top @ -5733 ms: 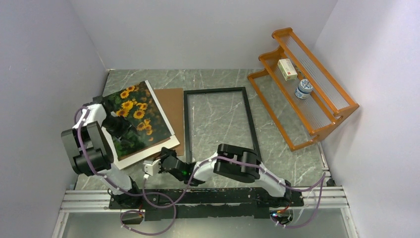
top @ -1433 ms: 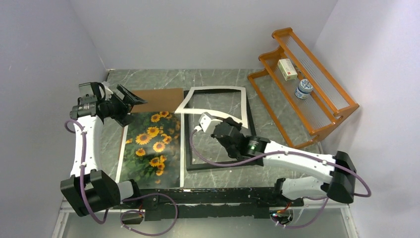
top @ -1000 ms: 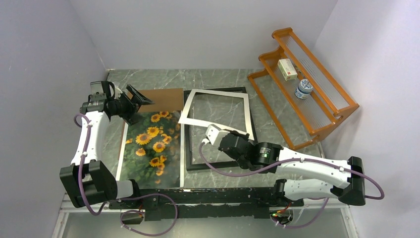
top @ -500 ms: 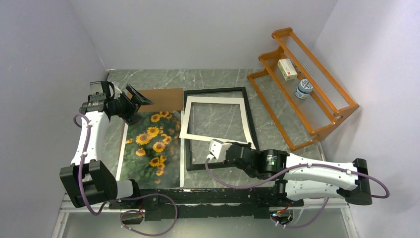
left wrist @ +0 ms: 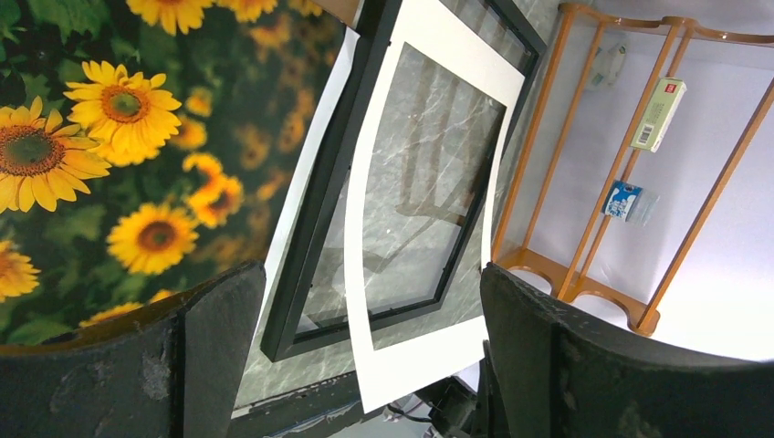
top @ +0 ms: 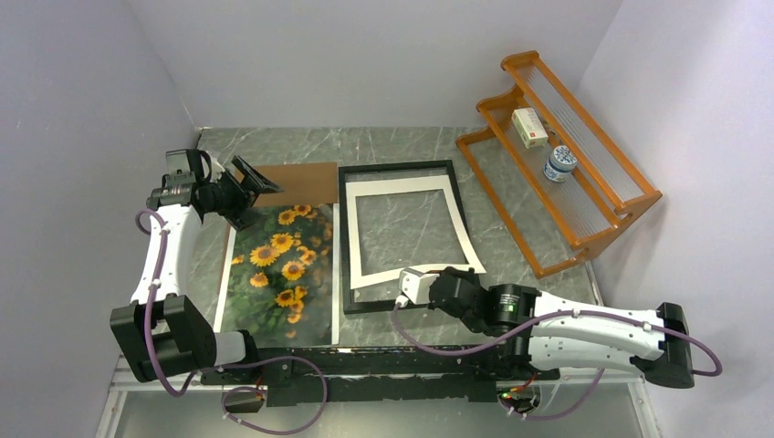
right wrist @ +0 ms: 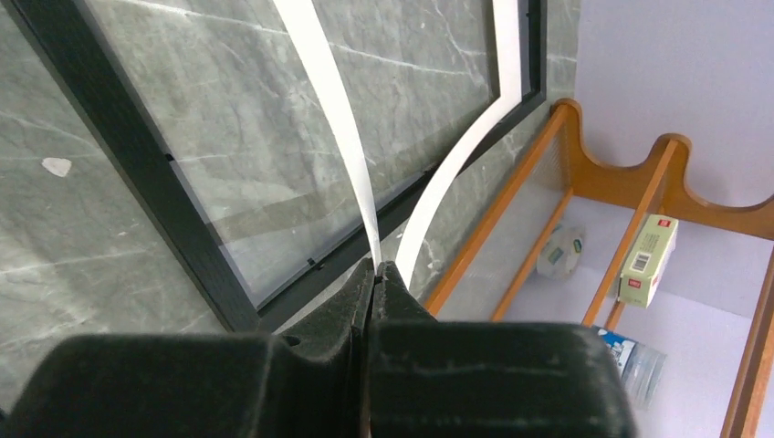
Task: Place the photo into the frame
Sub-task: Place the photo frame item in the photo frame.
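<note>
Photo (top: pixel 278 265) lies flat on the desk (top: pixel 402 146), just left of the frame (top: pixel 342 237) and outside it, as it did half a second earlier. We note one change: the near edge of the white mat (top: pixel 402 185), which lies over the frame, has come closer to the arm bases, and the right arm has drawn back. The right gripper (top: pixel 404 285) is clamped on that near edge, well apart from the photo. The left gripper (top: pixel 248 193) hangs with its fingers wide apart above the photo's far end, by the brown board (top: pixel 306 178).
</note>
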